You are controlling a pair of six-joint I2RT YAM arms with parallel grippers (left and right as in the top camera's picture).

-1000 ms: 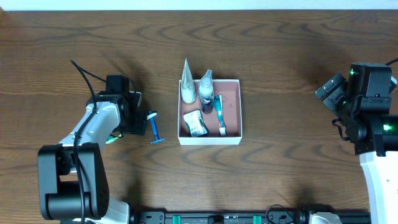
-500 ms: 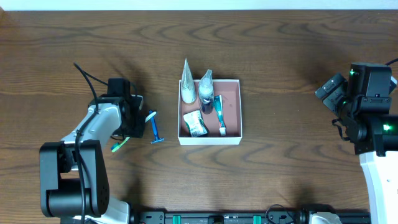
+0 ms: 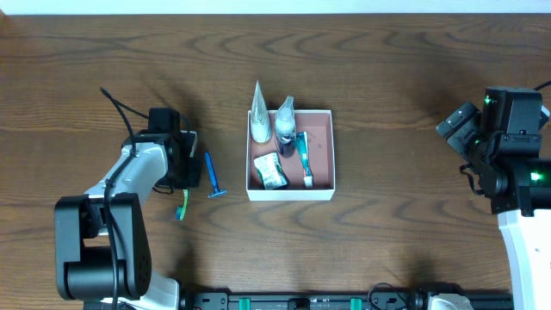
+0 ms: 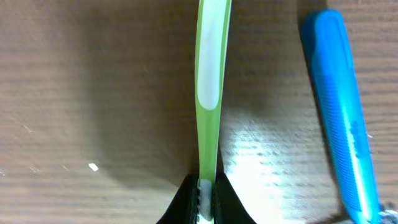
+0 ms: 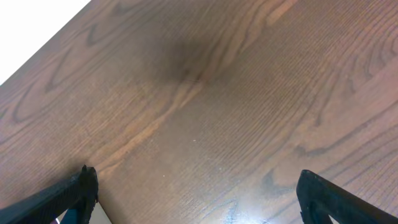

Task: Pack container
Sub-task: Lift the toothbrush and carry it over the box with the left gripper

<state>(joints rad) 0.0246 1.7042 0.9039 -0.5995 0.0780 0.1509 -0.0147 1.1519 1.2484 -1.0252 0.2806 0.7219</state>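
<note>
L claw (image 4: pixel 204 190) clamps green toothbrush (image 4: pixel 208 93); R claw (image 5: pixel 196 186) wide-open.

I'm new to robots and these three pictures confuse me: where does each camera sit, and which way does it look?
Overhead: fixed above the table, looking straight down at the container, green toothbrush and blue razor; both arms show.
Left wrist: on the left arm, looking down past the left gripper, shut on the green toothbrush; its black fingertips show.
Right wrist: on the right arm, facing wooden tabletop; the open right gripper shows as two black fingers.
Shared: overhead and left wrist both show the toothbrush and razor.
</note>
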